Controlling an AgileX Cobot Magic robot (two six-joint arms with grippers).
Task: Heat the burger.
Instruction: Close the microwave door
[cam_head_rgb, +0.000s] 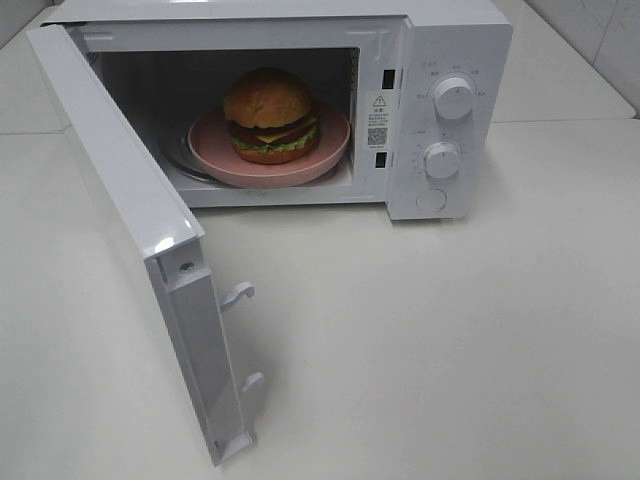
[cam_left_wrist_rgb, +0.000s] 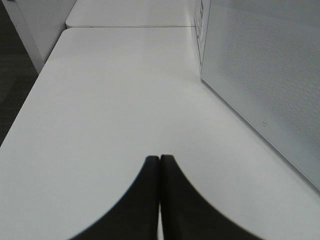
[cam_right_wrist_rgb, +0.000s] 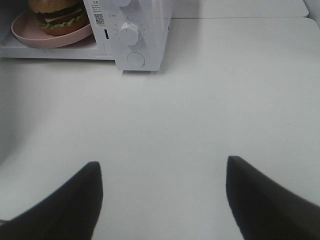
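Note:
The burger (cam_head_rgb: 270, 117) with its golden-brown bun, lettuce and cheese sits on a pink round plate (cam_head_rgb: 325, 150) inside the open white microwave (cam_head_rgb: 450, 40). The right wrist view also shows the burger (cam_right_wrist_rgb: 56, 12) on the plate (cam_right_wrist_rgb: 30, 35). The microwave door (cam_head_rgb: 130, 200) is swung wide open toward the front left. Neither arm shows in the exterior high view. My left gripper (cam_left_wrist_rgb: 159, 159) is shut and empty, high over the table beside the door's outer face (cam_left_wrist_rgb: 265, 75). My right gripper (cam_right_wrist_rgb: 162, 167) is open and empty, in front of the microwave's control panel.
The microwave has two white knobs (cam_head_rgb: 454, 98) (cam_head_rgb: 441, 159) and a round button (cam_head_rgb: 431, 199) on its right panel. The white table (cam_head_rgb: 450, 340) spreads in front. The door's latch hooks (cam_head_rgb: 238, 294) stick out. The table's left edge (cam_left_wrist_rgb: 30, 95) drops to a dark floor.

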